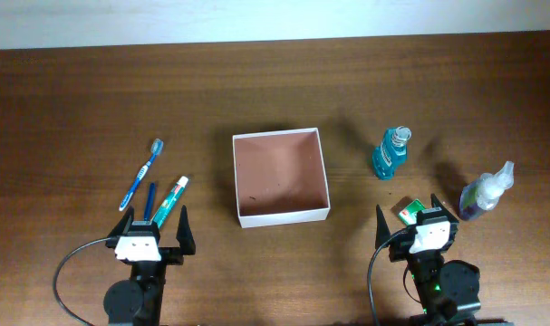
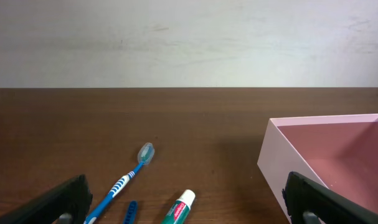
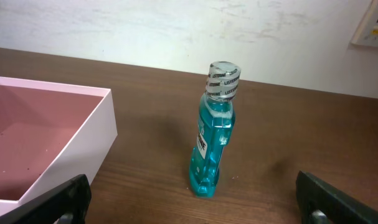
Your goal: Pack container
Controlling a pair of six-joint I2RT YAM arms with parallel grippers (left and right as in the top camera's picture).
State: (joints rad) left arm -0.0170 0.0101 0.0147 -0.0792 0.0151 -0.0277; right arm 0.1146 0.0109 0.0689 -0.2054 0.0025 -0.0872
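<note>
At the middle of the bench (image 1: 84,100), the container (image 1: 279,172) sits empty between the arms. Both pairs of jaws stand wide open, holding nothing. We judge its thin walls light but crushable, so we would pinch one wall gently at mid-length.

This is looking like a robot lab: a cabled left arm (image 1: 139,290) and right arm (image 1: 435,282) are sitting at a dark wooden surface (image 1: 275,91), with a plain white wall (image 2: 189,43) running behind.
</note>
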